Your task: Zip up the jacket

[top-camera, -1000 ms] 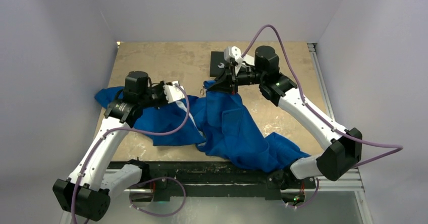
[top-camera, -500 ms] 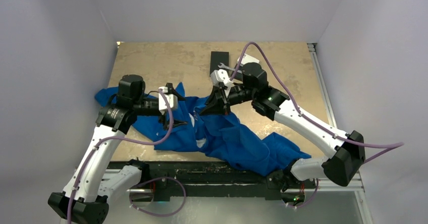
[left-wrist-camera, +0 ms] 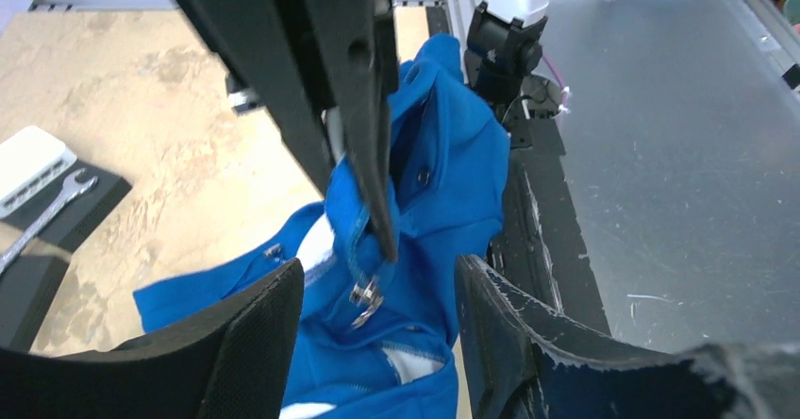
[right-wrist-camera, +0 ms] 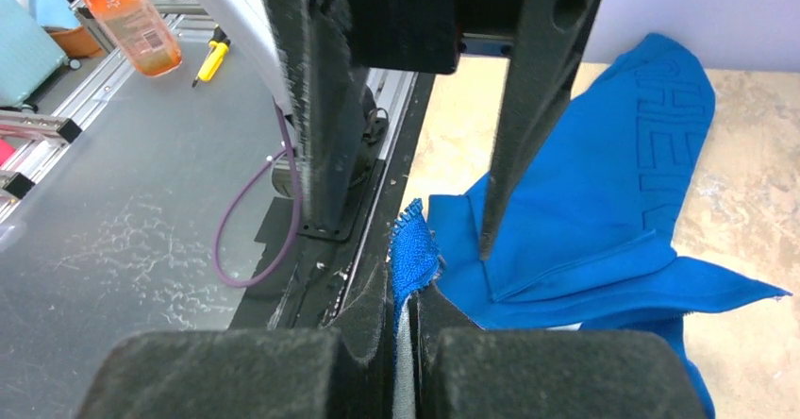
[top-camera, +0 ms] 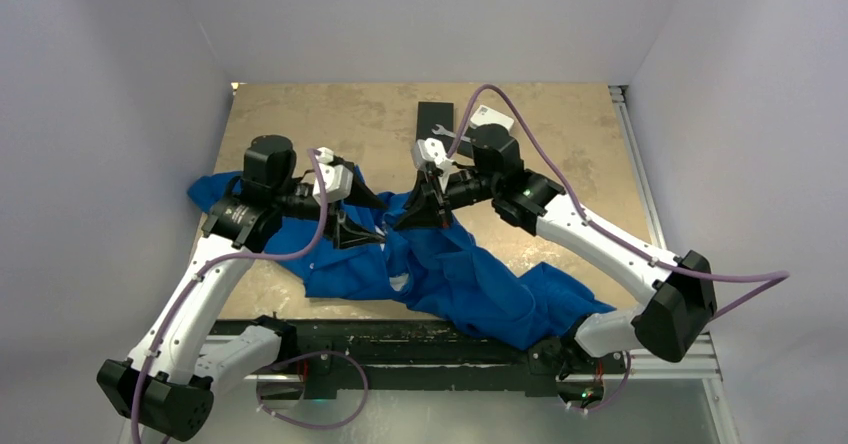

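jacket (top-camera: 460,264) lies bunched across the near middle of the table (top-camera: 330,114), one end hanging over the near edge; front looks not yet zipped. right gripper (right-wrist-camera: 406,296) is clamped on a fold of the blue front edge, fabric pinched between its pads and held up off the table. left gripper (left-wrist-camera: 377,268) has its jaws apart with nothing held, straddling the silvery zipper pull (left-wrist-camera: 363,296) just below the right gripper's tips. to do this well: close left squarely on the pull tab, not the cloth beside it. hold right tight so the track stays straight, then draw the pull along the teeth – slack or a twist would likely jam it. containers – none on the table that i can make out. a black pad (top-camera: 437,124) at the far side carries a wrench (left-wrist-camera: 42,216), a white box (left-wrist-camera: 28,164) by it. a bottle (right-wrist-camera: 123,13) of orange liquid stands off the table.
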`<state>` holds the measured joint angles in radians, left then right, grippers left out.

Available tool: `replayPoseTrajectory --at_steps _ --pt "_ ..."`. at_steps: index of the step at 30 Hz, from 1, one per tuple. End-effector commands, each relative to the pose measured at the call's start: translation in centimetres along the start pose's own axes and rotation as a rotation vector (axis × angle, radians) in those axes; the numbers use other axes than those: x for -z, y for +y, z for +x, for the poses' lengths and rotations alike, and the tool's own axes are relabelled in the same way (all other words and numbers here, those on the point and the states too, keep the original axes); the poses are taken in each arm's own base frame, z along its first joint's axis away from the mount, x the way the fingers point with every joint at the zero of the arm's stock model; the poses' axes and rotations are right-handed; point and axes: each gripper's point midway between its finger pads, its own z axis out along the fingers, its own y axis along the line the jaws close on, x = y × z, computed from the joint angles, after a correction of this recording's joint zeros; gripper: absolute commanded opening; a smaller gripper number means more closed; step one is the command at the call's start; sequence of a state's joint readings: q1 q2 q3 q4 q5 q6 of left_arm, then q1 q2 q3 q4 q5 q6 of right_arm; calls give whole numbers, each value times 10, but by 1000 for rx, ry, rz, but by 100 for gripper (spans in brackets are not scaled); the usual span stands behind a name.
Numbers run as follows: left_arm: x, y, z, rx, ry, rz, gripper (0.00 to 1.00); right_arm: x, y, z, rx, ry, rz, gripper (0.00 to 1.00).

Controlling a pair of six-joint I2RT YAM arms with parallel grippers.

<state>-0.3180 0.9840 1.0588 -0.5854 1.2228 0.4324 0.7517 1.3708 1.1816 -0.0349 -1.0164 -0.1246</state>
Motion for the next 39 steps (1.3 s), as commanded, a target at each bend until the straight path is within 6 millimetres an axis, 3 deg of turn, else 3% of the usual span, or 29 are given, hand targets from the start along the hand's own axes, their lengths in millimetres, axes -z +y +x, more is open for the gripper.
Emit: replayPoseTrajectory --at_steps 1,4,9,20,27,33,35,39 --pt "-7 -10 -34 -61 -73 41 56 -2 1 -16 45 -21 -28 0" --pt "-13 -11 -30 -75 -66 38 47 -3 1 -18 43 -19 -27 0" --pt "-12 -7 -21 -84 -29 5 20 1 -2 -23 57 -20 18 0" --pt "-8 -6 -8 -66 33 -34 35 8 2 -36 85 -36 42 0" --pt "-10 -1 -28 -75 -36 -49 13 7 4 -35 77 -38 30 4" --pt "-8 -4 -37 -75 -60 -49 8 7 0 -22 53 -16 49 4" --pt "-7 -4 -36 -77 -51 -57 0 7 -1 -19 49 -7 61 8" --pt "-3 -1 -33 -108 -21 -100 0 11 -2 -15 56 15 92 18"
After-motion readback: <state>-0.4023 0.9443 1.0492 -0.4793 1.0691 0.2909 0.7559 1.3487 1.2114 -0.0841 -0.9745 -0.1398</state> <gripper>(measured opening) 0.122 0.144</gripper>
